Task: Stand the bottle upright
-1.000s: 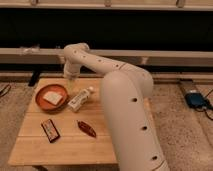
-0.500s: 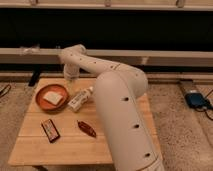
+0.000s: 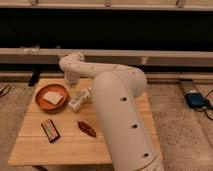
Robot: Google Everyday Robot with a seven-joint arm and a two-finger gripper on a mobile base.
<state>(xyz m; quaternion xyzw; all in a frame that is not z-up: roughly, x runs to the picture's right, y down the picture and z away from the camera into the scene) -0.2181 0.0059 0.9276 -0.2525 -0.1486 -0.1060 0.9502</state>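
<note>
The fingers (image 3: pixel 71 83) hang spread open with nothing between them, pointing down over the far-left part of the wooden desk (image 3: pixel 65 147). They hover above the surface rather than resting on it.

Just below them and a little to the right as I look, the bottle (image 3: pixel 79 101) lies on its side on the desk, not upright. It lies at a slant, its wider labelled body nearer to me and its narrower white end angled away to the right, toward the arm's bulk. The fingers are close above its far end, but I can't make out any contact.

To the left of the fingers, and slightly nearer me, sits an orange bowl (image 3: pixel 40 90) with a pale flat piece (image 3: pixel 52 98) lying inside it. The bowl and the bottle are near each other but apart.

Farther out from the fingers, toward the front of the desk, a dark red snack wrapper (image 3: pixel 86 128) lies flat, and to its left a dark rectangular packet (image 3: pixel 50 130) with a reddish edge lies at an angle; both are well clear of the bottle.

Above the fingers the white arm (image 3: pixel 122 107) bends at a rounded joint, then sweeps right into a thick white column that covers the right half of the desk. Off beyond that, on the speckled floor, there's a blue box (image 3: pixel 197 99) with a cable.
</note>
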